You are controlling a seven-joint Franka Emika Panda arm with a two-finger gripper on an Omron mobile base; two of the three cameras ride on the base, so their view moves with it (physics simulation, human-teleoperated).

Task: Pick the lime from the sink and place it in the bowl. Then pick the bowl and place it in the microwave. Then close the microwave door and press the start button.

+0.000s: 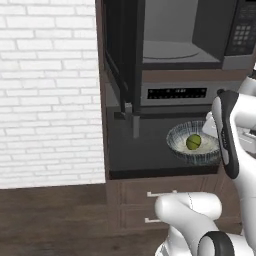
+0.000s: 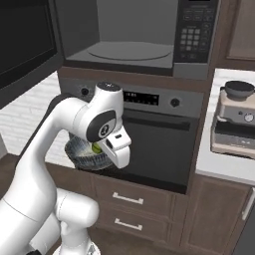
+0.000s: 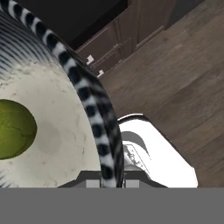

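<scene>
Both base views look forward over the arm, sharing the bowl (image 1: pixel 194 144) and microwave (image 2: pixel 134 35); the hand view sits close above the bowl's rim.

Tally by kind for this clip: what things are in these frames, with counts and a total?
Lime: 1
Bowl: 1
Microwave: 1
Oven: 1
Coffee machine: 1
Claw on the bowl rim: 1
Total: 6

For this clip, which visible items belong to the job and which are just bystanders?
Job:
- small round yellow-green lime, lying inside
- wide shallow blue-grey streaked bowl, rim gripped by the pincer
- black built-in microwave, cavity open
- its black glass microwave door, swung open

Bystanders:
- grey oven with knobs
- beige coffee machine
- brown cabinet drawers
</scene>
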